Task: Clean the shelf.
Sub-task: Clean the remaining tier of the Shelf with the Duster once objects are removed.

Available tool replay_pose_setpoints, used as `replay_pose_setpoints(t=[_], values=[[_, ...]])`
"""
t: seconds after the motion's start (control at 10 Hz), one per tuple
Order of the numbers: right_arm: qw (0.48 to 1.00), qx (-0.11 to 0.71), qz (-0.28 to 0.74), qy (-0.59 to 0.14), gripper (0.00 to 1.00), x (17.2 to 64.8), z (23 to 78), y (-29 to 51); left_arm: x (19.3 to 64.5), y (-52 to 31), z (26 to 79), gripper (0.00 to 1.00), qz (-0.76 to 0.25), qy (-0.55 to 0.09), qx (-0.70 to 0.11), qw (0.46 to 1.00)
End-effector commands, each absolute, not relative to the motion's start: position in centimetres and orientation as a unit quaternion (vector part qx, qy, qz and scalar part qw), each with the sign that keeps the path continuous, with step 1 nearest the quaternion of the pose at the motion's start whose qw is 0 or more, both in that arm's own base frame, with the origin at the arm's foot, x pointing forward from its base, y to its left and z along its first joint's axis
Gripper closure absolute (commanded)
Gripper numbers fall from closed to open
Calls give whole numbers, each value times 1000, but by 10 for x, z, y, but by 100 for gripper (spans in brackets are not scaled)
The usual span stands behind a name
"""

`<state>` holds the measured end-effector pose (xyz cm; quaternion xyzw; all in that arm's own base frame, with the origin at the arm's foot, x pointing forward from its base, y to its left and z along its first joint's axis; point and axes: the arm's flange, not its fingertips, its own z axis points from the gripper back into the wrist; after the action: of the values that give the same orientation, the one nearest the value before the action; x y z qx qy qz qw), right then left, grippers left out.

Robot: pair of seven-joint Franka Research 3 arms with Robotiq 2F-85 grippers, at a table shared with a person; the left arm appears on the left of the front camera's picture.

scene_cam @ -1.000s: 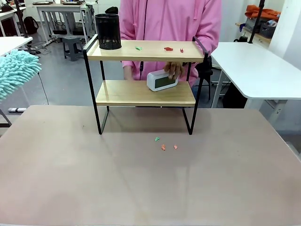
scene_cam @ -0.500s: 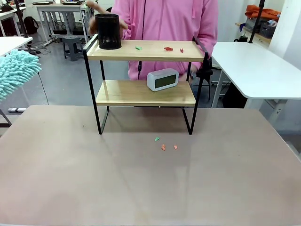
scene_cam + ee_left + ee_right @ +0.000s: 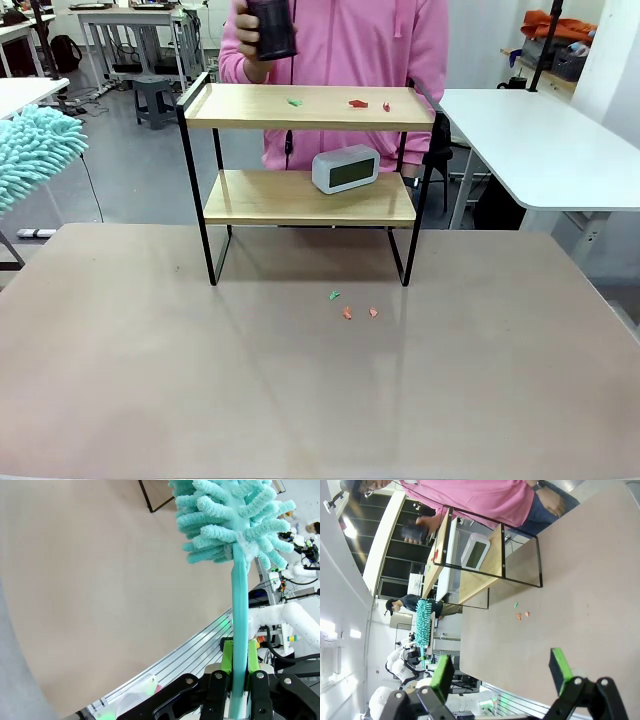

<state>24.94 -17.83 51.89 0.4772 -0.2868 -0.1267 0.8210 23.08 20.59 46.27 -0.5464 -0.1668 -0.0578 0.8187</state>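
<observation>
Small two-tier shelf (image 3: 250, 108), light wood boards, thin black metal frame: upright on tan table (image 3: 300, 400). Prob. light, stiff, tippy; steady by frame post. L tool (image 3: 240, 656) clamped on teal fluffy duster (image 3: 235, 520), left of shelf; R tool (image 3: 501, 672) spread, empty.

The shelf (image 3: 300, 197) has two pale wooden boards in a thin black frame. On its top board lie a green scrap (image 3: 294, 101) and two red scraps (image 3: 358, 102). The clock (image 3: 345, 168) is white with a dark grey screen. The desk (image 3: 150, 380) is a plain dull pinkish beige, and in front of the shelf it bears one green bit (image 3: 334, 295) and two orange bits (image 3: 347, 313). The duster (image 3: 235, 520) is turquoise, tufts and handle alike. The left gripper (image 3: 239, 680) and the right gripper (image 3: 501, 669) are black with bright green pads (image 3: 559, 664). The person's top (image 3: 345, 40) is pink and the cup (image 3: 270, 28) in the hand is black.
</observation>
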Motion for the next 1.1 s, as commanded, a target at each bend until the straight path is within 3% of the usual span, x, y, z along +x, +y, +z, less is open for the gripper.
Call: replay_pose_setpoints(t=[0.0, 0.1, 0.2, 0.4, 0.8, 0.9, 1.0], values=[[815, 483, -116, -298, 0, 251, 520, -178, 229, 206, 463, 100, -67, -171, -549, 815], [815, 483, -116, -298, 0, 251, 520, -178, 231, 206, 463, 87, -58, -167, -546, 819], [815, 483, -116, -298, 0, 251, 520, -178, 233, 193, 487, 87, -48, -202, -509, 835], [815, 483, -116, -298, 0, 251, 520, -178, 245, 162, 549, 87, -48, -230, -512, 826], [815, 483, -116, -298, 0, 251, 520, -178, 268, 58, 622, 87, -73, -156, -502, 848], [815, 483, -116, -298, 0, 251, 520, -178, 276, 39, 624, 87, -75, -88, -519, 847], [815, 483, -116, -298, 0, 251, 520, -178, 260, 74, 621, 87, -71, -164, -505, 844]])
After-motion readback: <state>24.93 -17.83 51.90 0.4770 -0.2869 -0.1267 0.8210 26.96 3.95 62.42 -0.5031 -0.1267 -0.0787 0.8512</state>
